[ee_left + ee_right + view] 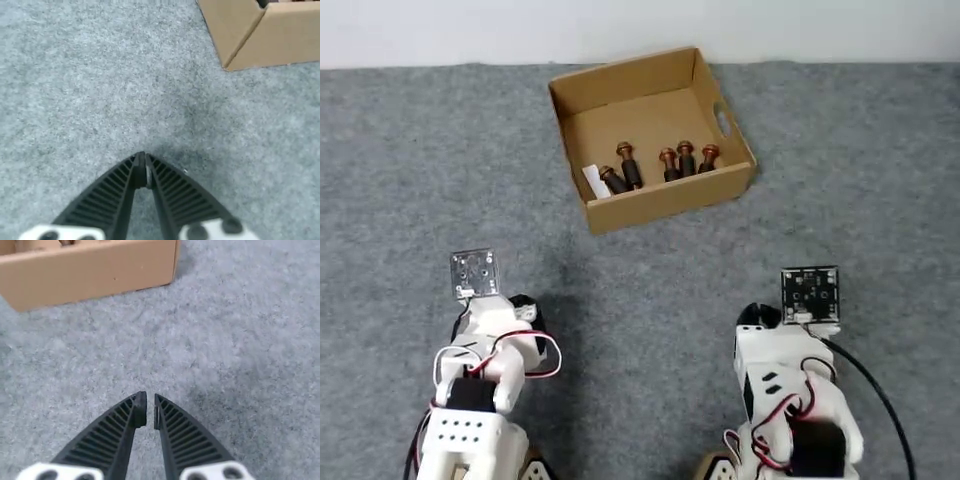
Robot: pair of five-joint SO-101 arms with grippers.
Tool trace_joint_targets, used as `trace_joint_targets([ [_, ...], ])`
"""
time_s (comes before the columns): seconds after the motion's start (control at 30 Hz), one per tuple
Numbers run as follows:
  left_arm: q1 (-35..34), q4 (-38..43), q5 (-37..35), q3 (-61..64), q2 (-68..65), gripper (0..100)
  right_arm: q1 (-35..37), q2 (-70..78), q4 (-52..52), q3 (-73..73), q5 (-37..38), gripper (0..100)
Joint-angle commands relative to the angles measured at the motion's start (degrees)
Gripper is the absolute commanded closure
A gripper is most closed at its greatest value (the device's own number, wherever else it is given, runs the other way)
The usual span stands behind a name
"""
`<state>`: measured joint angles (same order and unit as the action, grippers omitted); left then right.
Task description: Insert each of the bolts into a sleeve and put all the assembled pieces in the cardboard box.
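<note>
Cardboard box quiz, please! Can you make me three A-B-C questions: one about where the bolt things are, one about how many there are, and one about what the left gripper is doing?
1. Where are the bolt pieces?
A. in the cardboard box
B. in a glass jar
C. on a plate

2. How many bolt pieces lie there?
A. two
B. five
C. nine

3. What is the left gripper doing?
A. it is wide open
B. it is shut on a bolt
C. it is shut, holding nothing

Answers:
1. A, because the high view shows them all along the box's near wall.
2. B, because five copper-coloured heads can be counted there.
3. C, because in the left wrist view its tips touch with nothing between them.
</note>
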<state>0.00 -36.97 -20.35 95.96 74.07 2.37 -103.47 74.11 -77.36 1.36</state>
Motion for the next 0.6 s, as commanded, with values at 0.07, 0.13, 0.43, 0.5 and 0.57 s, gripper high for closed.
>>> trace_joint_targets([
  [0.07,-0.09,-3.43,0.26,0.92,12.66,99,-0.66,-0.4,-1.8,-2.02,0.26,99.0],
  [0.13,-0.09,-10.2,0.26,0.92,18.11,99,-0.66,-0.4,-1.71,-2.46,0.26,99.0],
  [0.43,-0.09,-35.08,0.26,0.57,29.63,99,-0.66,-0.4,-1.54,-5.27,0.26,99.0],
  [0.5,-0.26,-34.99,0.26,0.57,29.8,99,-0.57,-0.4,-1.54,-6.95,0.26,99.0],
  [0.57,-1.76,-35.25,0.26,0.57,30.24,99,-0.57,-0.4,-1.54,-9.67,0.26,99.0],
])
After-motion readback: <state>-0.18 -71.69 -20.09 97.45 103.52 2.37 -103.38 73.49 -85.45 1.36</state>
